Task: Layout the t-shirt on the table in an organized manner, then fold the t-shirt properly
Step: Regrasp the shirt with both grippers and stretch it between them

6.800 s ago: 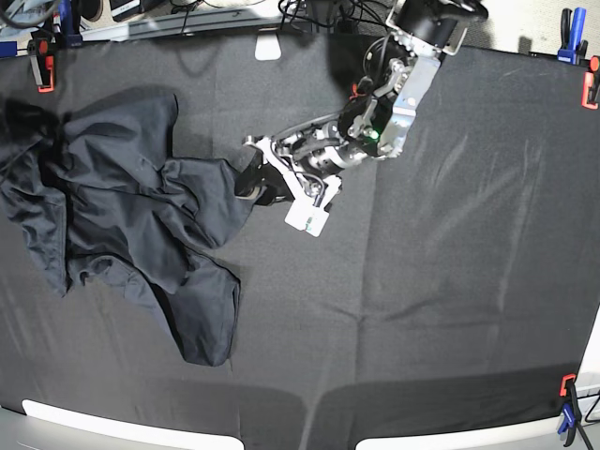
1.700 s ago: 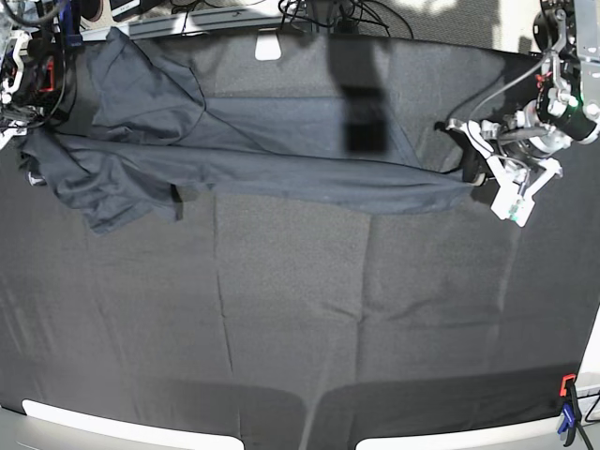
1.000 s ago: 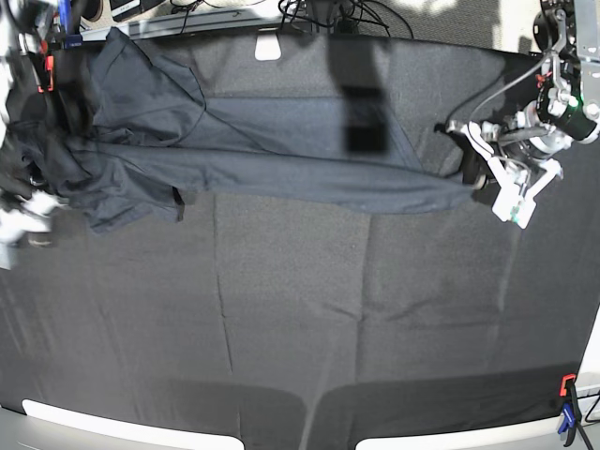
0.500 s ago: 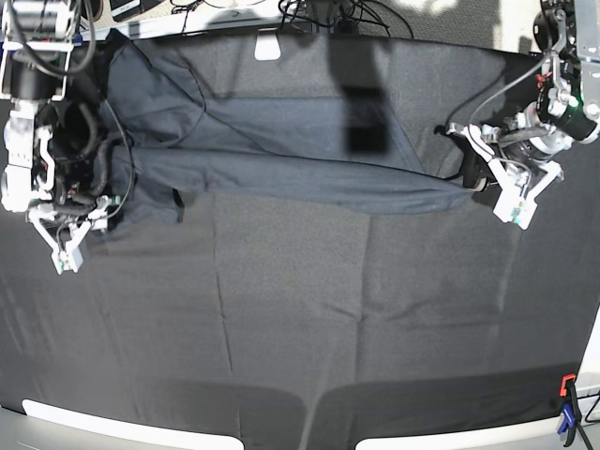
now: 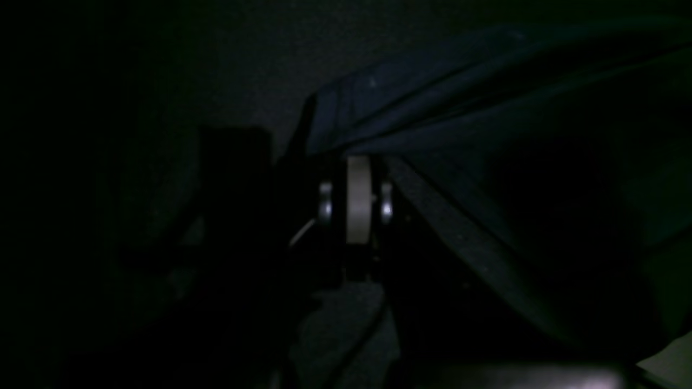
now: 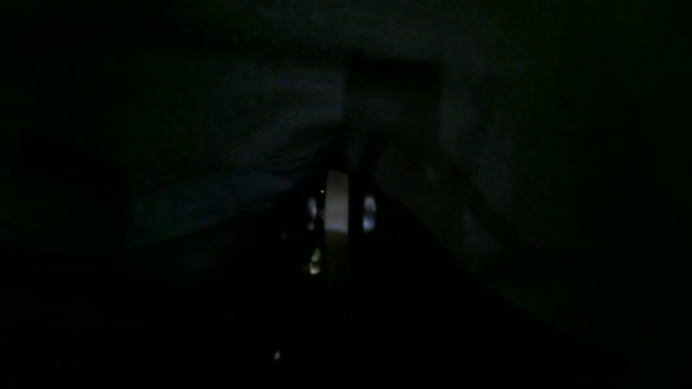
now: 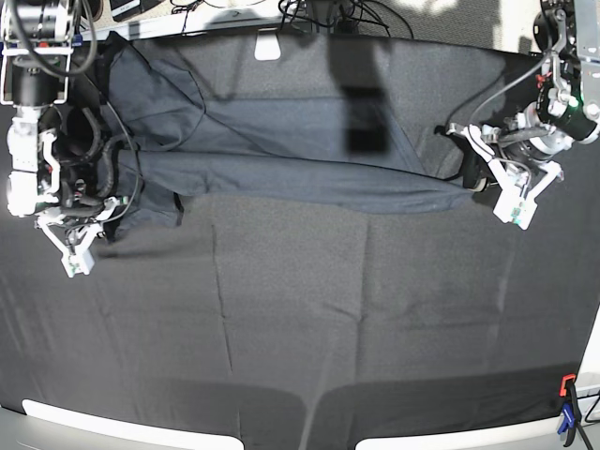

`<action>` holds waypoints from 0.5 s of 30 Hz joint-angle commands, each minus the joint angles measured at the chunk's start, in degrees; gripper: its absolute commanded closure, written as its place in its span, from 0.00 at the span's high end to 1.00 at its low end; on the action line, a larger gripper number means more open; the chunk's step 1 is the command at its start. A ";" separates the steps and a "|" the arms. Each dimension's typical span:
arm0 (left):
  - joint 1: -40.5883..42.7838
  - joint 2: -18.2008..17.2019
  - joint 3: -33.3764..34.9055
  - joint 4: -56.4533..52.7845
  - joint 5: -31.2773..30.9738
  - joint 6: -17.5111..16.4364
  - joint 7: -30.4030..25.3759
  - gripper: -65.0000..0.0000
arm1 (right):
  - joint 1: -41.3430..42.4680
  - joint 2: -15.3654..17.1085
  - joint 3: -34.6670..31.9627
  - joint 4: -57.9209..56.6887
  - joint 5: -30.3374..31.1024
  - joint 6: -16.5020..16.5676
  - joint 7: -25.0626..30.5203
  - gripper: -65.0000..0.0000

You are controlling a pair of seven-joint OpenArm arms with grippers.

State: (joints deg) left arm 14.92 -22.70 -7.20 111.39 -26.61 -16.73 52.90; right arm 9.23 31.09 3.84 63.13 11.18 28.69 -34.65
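The dark slate-grey t-shirt (image 7: 281, 159) lies stretched in a long band across the far half of the black-clothed table (image 7: 328, 309). Its wide bunched part is at the far left and it narrows to a tip at the right. My left gripper (image 7: 472, 178) is shut on that right tip. The left wrist view shows the fabric (image 5: 459, 108) running off from the closed left gripper (image 5: 311, 140). My right gripper (image 7: 106, 217) sits at the shirt's lower left corner, shut on the hem. The right wrist view is very dark; shirt cloth (image 6: 227, 189) meets the closed right gripper (image 6: 351, 143).
A white tag (image 7: 268, 47) lies at the table's far edge, with cables behind it. A red clamp (image 7: 567, 382) and a blue clamp (image 7: 567, 417) hold the cloth at the near right corner. A dark rectangular shadow (image 7: 361, 103) falls across the shirt.
My right arm has come down at the table's left side and its gripper has shut at the shirt's lower left corner. The left gripper has shut on the shirt's tip and carried it to the right.
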 commanded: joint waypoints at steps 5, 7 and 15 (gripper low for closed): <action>-0.63 -0.66 -0.48 1.09 -0.48 0.24 -3.78 0.00 | 0.11 0.96 0.00 6.69 -2.23 -0.59 -4.57 0.00; -0.96 -0.66 -0.48 1.11 -0.48 0.24 -3.74 0.00 | 0.13 0.96 0.02 9.64 -2.21 -0.61 -5.90 0.00; -1.11 -0.66 -0.48 1.11 -0.48 0.24 -3.72 0.00 | 0.13 0.96 2.86 21.57 -1.99 -0.61 -11.15 0.00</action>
State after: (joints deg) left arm 14.41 -22.68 -7.20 111.39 -26.79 -16.71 50.59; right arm 8.10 30.94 6.17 83.72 8.86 28.49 -47.05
